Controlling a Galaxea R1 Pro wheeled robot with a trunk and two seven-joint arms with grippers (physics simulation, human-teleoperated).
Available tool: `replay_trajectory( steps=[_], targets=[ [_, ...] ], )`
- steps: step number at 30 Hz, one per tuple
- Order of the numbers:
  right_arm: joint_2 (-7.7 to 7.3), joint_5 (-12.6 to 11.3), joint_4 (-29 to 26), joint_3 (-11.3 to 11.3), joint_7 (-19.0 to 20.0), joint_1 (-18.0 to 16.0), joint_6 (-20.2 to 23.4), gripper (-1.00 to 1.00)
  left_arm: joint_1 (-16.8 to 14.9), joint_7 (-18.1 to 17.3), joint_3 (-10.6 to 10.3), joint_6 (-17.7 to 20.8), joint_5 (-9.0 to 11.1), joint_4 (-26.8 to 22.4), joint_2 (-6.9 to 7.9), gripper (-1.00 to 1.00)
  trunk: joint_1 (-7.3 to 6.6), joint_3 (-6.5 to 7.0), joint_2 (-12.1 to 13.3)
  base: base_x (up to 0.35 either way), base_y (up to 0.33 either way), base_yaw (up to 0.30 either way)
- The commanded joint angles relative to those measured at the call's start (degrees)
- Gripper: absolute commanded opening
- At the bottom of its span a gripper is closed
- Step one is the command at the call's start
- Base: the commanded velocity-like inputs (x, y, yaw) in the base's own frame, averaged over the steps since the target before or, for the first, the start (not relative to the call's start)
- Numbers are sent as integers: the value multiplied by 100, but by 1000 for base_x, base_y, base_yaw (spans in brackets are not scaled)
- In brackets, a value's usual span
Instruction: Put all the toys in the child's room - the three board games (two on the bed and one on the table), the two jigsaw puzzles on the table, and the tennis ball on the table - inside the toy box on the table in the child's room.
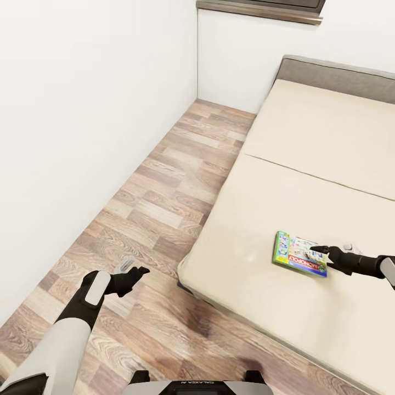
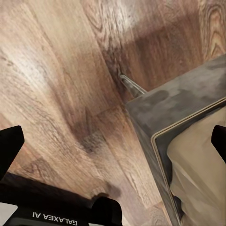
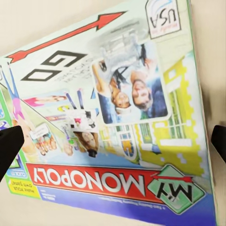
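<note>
Monopoly box on bed; right fingers spread above it, left fingers spread, empty.

- Board games: 1, the Monopoly box on the bed, at 4 o'clock in the head view.
- Beds: 1.
- Grippers: 2, left gripper, right gripper.

Board game glossy printed cardboard; bed matt beige cloth; floor wood-grain planks, slight sheen.
</note>
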Motion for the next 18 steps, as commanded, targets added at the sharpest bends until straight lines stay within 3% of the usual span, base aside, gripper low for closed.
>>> replay_trajectory(
  steps=[1,8,18],
  targets=[
    [-1,-29,-1,-14,-6,0,39,100,-2,51,10,25,61,-8,-2,100,0,-3,-2,0,0,25],
    [-1,-26,-3,-15,-4,7,39,100,-2,51,9,27,61,-5,-2,100,0,-3,-2,0,0,131],
    [6,-21,-4,-13,-4,13,39,100,-2,51,6,25,64,-6,-2,100,0,-3,-2,0,0,239]
  ],
)
